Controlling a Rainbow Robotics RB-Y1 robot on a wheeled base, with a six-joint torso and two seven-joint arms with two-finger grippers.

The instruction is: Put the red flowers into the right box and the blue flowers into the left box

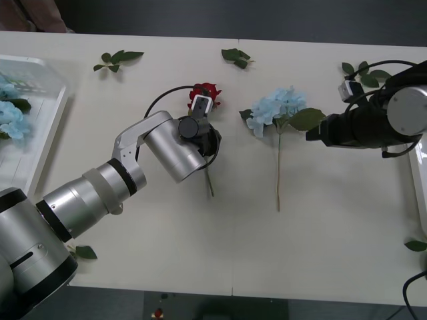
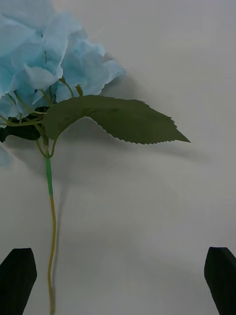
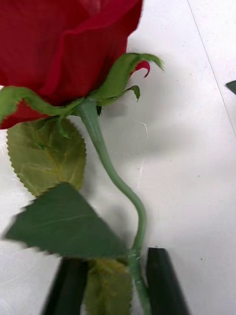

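Red flowers: one rose (image 1: 207,91) mid-counter near the far edge with left gripper (image 3: 116,283) fingers narrowed around its stem, right gripper (image 2: 118,280) wide beside a loose blue flower (image 1: 277,107), left box (image 1: 40,133) already holding blue blooms.

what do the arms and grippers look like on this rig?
Left arm: silver cylindrical links, black joint rings, black cable looped at the wrist. Right arm: same silver and black, black cable. Each wrist carries a small white block. Left gripper and right gripper have black fingers.

Matt white table (image 1: 333,247); cloth-like red rose (image 3: 64,44); brushed-metal left arm (image 1: 100,190); glossy white plastic left box (image 1: 40,127)
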